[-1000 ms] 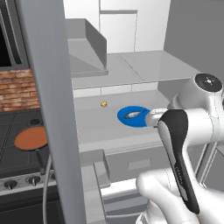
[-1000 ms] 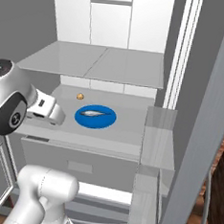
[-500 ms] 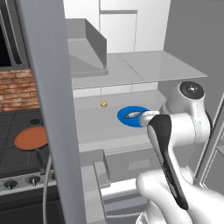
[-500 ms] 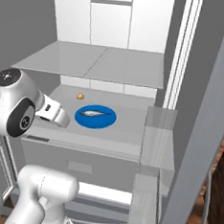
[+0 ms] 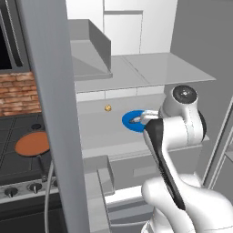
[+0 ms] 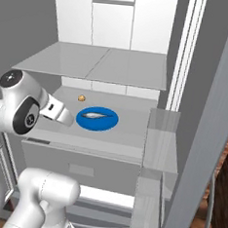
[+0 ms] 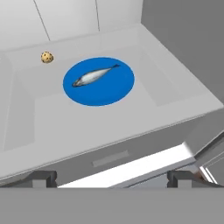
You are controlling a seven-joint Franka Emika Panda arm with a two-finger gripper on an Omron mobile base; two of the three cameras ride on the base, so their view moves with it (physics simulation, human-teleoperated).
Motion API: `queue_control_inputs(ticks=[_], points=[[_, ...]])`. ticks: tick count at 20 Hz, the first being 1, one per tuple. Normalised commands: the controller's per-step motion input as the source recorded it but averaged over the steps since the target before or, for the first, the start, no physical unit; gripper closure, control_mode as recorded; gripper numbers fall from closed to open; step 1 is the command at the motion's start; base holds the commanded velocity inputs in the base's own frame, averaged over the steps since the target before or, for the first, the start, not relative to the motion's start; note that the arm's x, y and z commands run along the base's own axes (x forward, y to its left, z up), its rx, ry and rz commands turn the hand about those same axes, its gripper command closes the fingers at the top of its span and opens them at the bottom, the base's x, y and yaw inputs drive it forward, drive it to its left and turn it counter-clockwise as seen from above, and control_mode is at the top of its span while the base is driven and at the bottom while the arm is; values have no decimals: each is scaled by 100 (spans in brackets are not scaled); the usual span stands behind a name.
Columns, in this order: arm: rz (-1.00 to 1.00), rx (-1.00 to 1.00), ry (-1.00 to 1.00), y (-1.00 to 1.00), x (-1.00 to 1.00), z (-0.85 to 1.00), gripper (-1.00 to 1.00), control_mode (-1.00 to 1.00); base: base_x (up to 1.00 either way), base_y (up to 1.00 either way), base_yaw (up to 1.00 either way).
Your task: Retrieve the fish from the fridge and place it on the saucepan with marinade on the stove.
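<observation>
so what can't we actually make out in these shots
- Fish and blue plate, left base view: partly behind the arm.
- Small yellow-orange lump, hand view: too small to identify.
- Saucepan handle, left base view: its end passes behind the fridge door.
- Gripper, hand view: fingertips cut off by the bottom edge.

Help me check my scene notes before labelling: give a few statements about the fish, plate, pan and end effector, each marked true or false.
1. The fish lies on the blue plate. True.
2. The end effector grips the fish. False: it is open and short of the plate.
3. The saucepan sits on the stove. True.
4. The small orange lump rests on the plate. False: it lies apart on the fridge shelf.
</observation>
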Motion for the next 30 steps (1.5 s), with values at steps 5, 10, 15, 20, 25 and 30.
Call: queue_control_inputs(ticks=[5,10,15,20,25,30], points=[[-9,0,-3,0,32,-9,-100,-100,0,0,0],[-7,0,0,0,31,-10,-100,-100,0,0,0],[-5,0,0,0,34,-2,-100,-100,0,0,0],[-1,0,0,0,38,-17,-100,-100,0,0,0],[0,0,0,0,23,-34,-100,-100,0,0,0],[0,0,-2,0,9,-40,-100,-100,0,0,0]])
